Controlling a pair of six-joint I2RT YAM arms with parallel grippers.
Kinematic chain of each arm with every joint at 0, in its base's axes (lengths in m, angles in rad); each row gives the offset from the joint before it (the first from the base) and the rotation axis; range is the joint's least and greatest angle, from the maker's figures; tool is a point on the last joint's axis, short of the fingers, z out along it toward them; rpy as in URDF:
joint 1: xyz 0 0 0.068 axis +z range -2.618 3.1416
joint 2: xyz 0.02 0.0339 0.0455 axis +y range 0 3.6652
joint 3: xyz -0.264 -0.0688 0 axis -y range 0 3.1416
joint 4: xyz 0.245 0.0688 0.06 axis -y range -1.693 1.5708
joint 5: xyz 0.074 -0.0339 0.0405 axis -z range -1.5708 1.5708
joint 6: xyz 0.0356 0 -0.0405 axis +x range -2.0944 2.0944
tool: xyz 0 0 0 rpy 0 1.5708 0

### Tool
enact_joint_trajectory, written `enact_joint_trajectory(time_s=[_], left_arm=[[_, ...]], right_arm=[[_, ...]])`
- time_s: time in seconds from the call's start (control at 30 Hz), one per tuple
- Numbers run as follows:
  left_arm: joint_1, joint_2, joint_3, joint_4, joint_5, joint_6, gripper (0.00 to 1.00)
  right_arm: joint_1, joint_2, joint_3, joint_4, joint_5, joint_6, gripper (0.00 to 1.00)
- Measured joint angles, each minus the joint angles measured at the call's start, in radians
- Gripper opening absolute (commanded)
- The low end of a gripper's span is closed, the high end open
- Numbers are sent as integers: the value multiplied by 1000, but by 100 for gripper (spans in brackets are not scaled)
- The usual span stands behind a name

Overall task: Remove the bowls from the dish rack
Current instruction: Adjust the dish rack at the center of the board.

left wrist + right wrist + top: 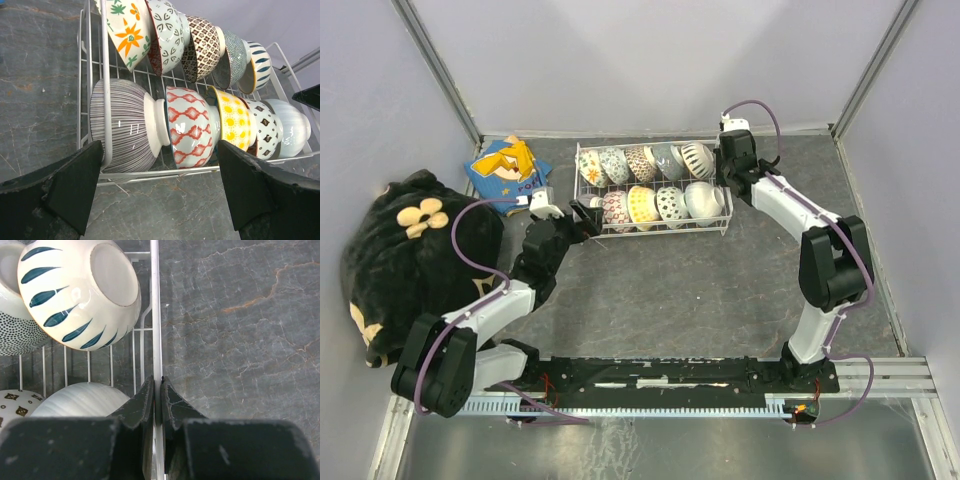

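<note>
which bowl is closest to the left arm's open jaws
The grey pinstriped bowl at the left end of the dish rack's near row, just ahead of the left gripper. The bowls beside it have red, yellow or dotted patterns.

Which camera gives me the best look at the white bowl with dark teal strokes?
Right wrist: the teal-stroke bowl fills the upper left, foot toward the camera, beside the dish rack rim. Top external shows it small, at the back row's right end. Left wrist shows it far off, partly behind other bowls.
</note>
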State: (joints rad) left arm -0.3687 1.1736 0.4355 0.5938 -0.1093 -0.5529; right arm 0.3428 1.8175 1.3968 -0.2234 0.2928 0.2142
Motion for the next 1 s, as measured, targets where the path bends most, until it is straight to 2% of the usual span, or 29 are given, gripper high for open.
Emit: enact_joint_trajectory(time_s=[0.5,1.0], left_arm=[[-136,-115,-74,-30,-171,-52,98],[-250,-119,-85,-29,-316,-60,97]], right_arm=[[-13,67,79,13,-63,-61,1],[-26,110,117,58,-114,-96,1]])
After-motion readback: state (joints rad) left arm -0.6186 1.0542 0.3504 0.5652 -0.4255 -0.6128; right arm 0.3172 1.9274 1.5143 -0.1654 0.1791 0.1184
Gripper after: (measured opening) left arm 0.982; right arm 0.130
